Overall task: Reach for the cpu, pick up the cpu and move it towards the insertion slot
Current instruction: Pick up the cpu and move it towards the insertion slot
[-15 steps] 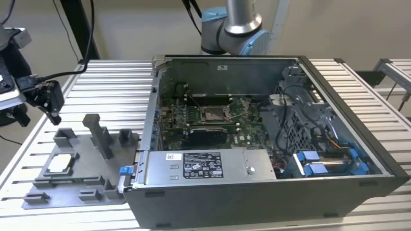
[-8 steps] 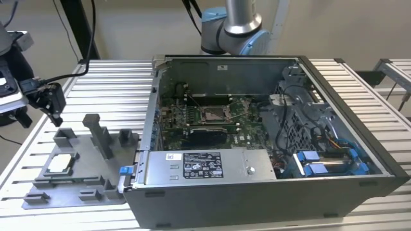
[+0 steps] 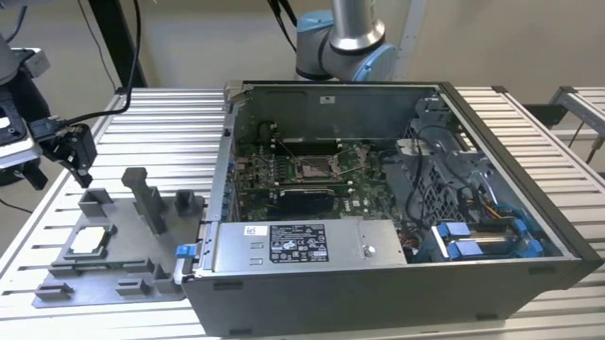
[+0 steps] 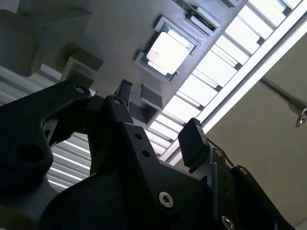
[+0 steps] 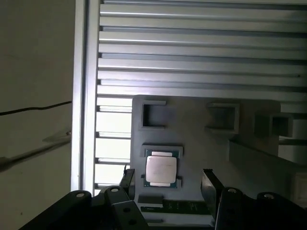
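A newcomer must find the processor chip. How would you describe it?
On the slatted table, a grey plastic tray lies beside the open computer case, on the exterior view's left. The chip lies flat on it, the only silvery-white square among grey blocks.

The cpu [image 3: 87,241] lies on the fixture [image 3: 93,285], beside the computer case [image 3: 378,297].

Claw [image 3: 78,166] above cpu [image 3: 87,241] (seated in grey fixture [image 3: 127,263]).
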You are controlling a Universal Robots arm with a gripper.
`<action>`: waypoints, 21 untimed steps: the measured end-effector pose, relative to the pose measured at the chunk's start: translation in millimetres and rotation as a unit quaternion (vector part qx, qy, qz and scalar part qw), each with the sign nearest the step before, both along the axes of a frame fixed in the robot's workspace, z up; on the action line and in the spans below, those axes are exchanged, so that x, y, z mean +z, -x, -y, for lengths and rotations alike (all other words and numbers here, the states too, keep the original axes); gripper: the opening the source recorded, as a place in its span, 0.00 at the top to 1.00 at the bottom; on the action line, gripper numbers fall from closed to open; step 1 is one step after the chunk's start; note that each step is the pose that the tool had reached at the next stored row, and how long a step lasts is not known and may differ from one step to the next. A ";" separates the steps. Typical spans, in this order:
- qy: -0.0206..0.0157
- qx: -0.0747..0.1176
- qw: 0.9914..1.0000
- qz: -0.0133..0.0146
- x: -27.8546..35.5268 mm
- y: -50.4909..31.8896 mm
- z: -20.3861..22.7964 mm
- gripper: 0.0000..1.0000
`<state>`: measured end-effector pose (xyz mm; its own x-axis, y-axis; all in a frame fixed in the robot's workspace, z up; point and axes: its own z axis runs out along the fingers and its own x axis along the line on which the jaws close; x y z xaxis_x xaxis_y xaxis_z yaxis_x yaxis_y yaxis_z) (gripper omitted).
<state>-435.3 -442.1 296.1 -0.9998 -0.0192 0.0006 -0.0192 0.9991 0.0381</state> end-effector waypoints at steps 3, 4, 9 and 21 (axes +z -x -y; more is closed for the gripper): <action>0.000 0.000 1.000 0.000 -0.2 0.1 0.0 0.00; 0.000 0.000 1.000 0.000 -0.5 0.2 0.0 0.00; 0.000 0.000 1.000 0.000 -2.4 1.3 -0.8 0.00; 0.000 0.000 1.000 0.000 -10.3 4.6 -4.4 0.00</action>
